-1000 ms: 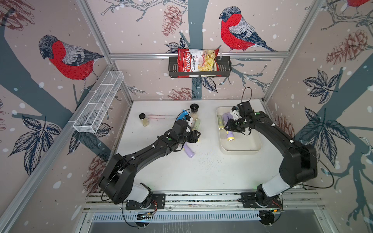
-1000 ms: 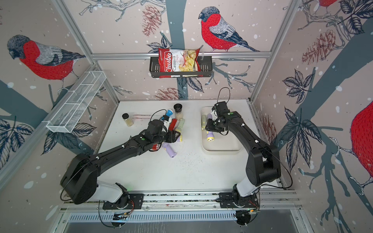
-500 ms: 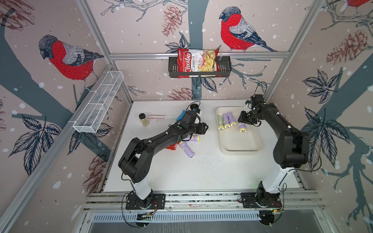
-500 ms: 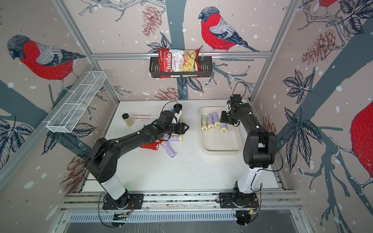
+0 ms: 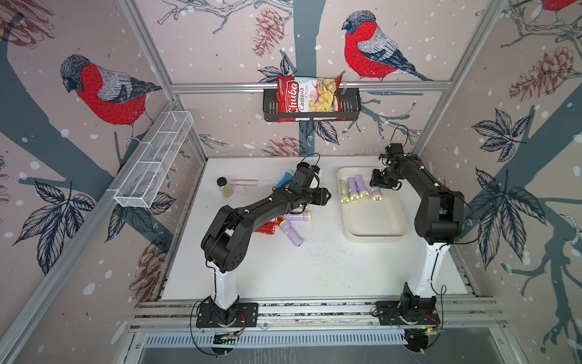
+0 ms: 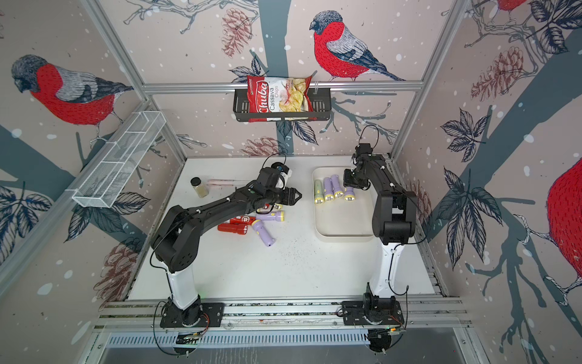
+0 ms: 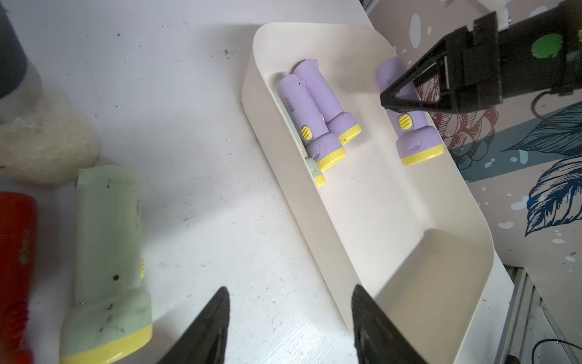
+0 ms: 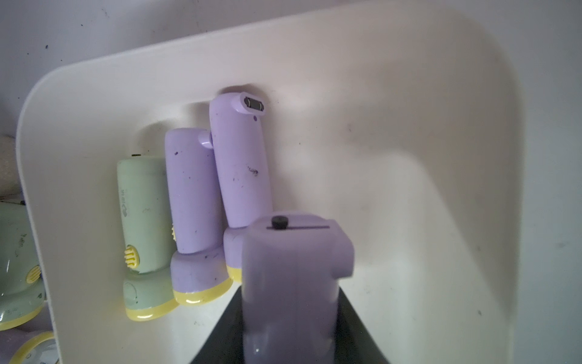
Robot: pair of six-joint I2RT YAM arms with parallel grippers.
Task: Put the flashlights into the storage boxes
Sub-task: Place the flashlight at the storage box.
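Your right gripper (image 7: 392,102) pinched a lilac flashlight (image 7: 409,132) inside the tray (image 7: 378,205) (likely to extend the row (image 7: 318,116)); left gripper (image 7: 289,288) stood spread, empty.

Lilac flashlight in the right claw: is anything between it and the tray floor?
Nothing visible does. The right claw holds the lilac flashlight over a bare stretch of the tray; the three flashlights already inside lie to one side.

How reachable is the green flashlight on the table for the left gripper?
Probably yes: the open left gripper hovers right beside the green flashlight; nothing covers it, though a red flashlight lies close.
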